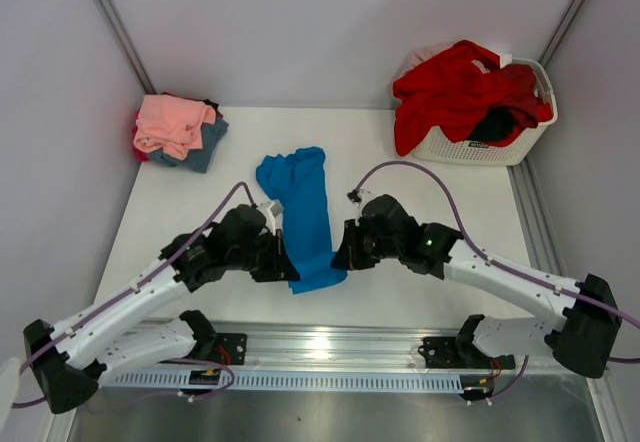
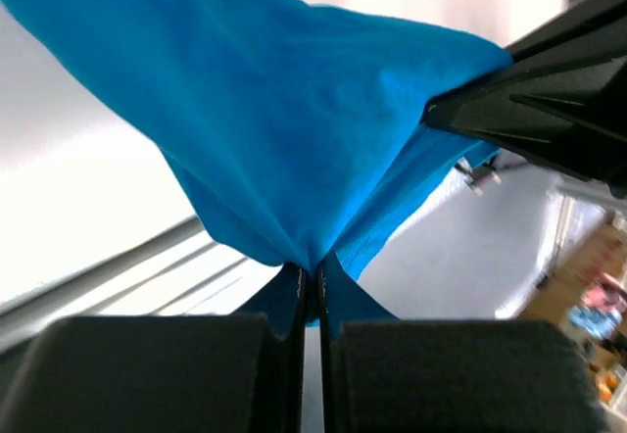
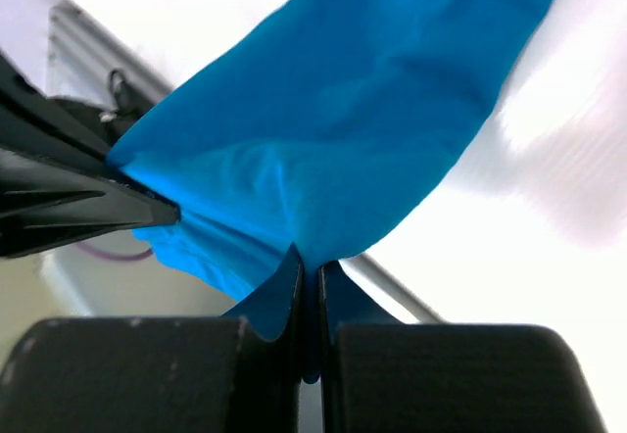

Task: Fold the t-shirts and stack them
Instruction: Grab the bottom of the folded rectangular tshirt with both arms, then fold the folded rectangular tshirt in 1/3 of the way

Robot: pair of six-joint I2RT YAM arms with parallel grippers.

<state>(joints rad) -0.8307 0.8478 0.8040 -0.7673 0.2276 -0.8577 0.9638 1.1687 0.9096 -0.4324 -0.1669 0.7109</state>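
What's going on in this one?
Both arms are working the bright blue t-shirt, which lies as a long strip mid-table. The left hand and right hand are each shut on its near end. A salmon pink t-shirt tops a pile at the far left. A red t-shirt heaps over the white basket.

t-shirt (image 1: 300,207) mid-table between left gripper (image 1: 290,267) and right gripper (image 1: 341,257); stack (image 1: 175,127) back left, basket (image 1: 480,150) back right.
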